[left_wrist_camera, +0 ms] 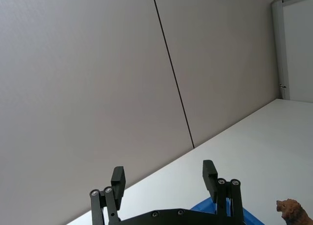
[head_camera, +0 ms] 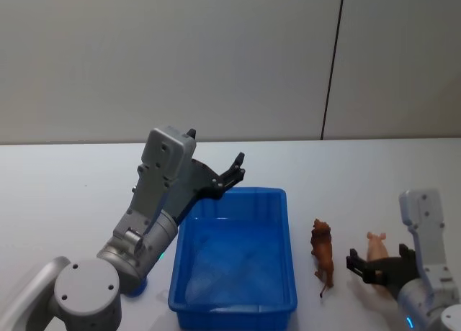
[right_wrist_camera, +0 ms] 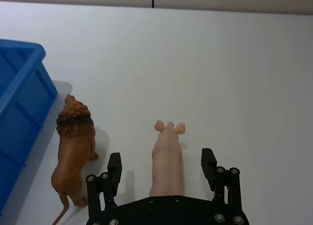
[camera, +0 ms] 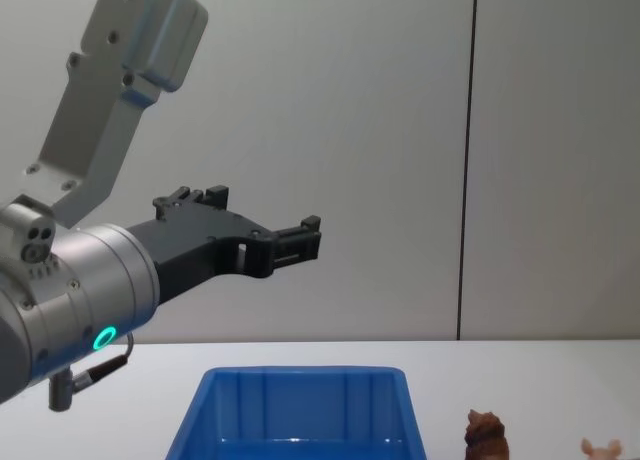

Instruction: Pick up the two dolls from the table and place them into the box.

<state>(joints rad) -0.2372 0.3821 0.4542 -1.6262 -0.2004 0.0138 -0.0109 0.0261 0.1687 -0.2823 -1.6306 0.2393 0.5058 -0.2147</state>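
Plain grey wall panels (head_camera: 180,57) — one dark vertical seam (head_camera: 332,65).

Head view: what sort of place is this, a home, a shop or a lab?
Probably a robotics lab: a plain white table against a grey panelled wall, a blue bin beside a toy lion and pig, the left tool open above the bin, the right tool open around the pig.

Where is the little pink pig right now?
In the head view the pink pig is on the table at the robot's right, beside the brown lion, outside the blue box, lined up between the open right gripper's fingers.
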